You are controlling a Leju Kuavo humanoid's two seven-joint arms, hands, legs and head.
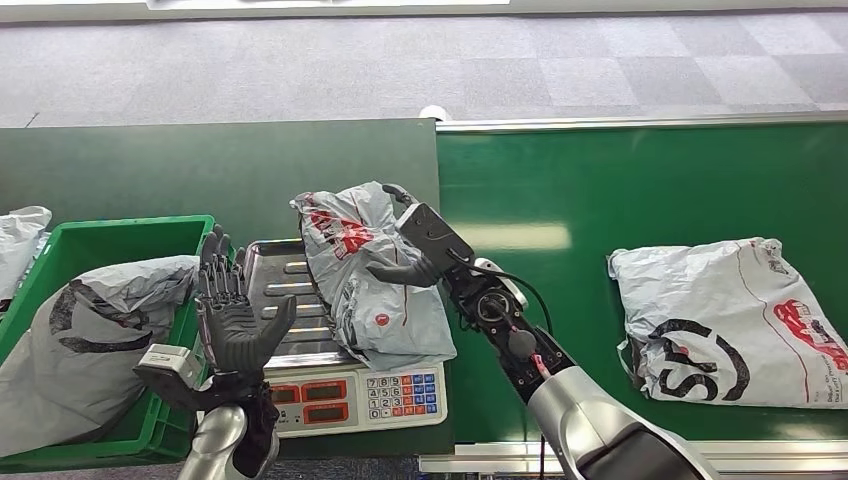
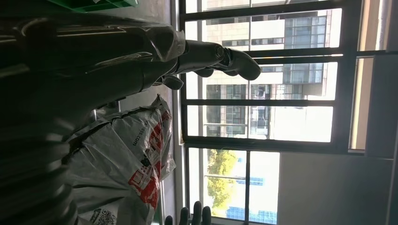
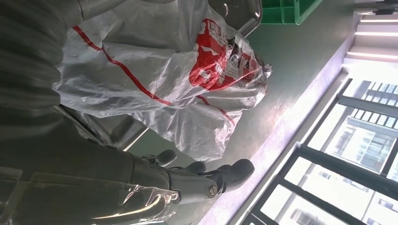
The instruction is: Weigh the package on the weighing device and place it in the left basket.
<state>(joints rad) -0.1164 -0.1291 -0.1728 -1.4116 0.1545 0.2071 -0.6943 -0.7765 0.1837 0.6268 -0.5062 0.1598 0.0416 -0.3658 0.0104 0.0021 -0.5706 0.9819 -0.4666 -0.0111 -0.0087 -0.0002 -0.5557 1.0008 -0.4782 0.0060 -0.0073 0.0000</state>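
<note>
A grey plastic package point(image 1: 365, 285) with red print lies tilted on the steel pan of the weighing device point(image 1: 285, 300), overhanging its right side. My right hand point(image 1: 425, 245) lies flat against the package's right side, thumb over its top, fingers straight. In the right wrist view the package point(image 3: 155, 70) sits beside my stretched right hand point(image 3: 197, 180). My left hand point(image 1: 235, 315) stands upright over the pan's left edge, fingers spread, holding nothing; the left wrist view shows this left hand point(image 2: 211, 58) apart from the package point(image 2: 131, 159). The green left basket point(image 1: 110, 235) holds another grey bag point(image 1: 90, 320).
The device's keypad and displays point(image 1: 360, 395) face me at the front. A second printed package point(image 1: 730, 320) lies on the green belt point(image 1: 560, 180) to the right. A white bag point(image 1: 20, 240) sits beyond the basket's left side. Grey carpet lies behind the tables.
</note>
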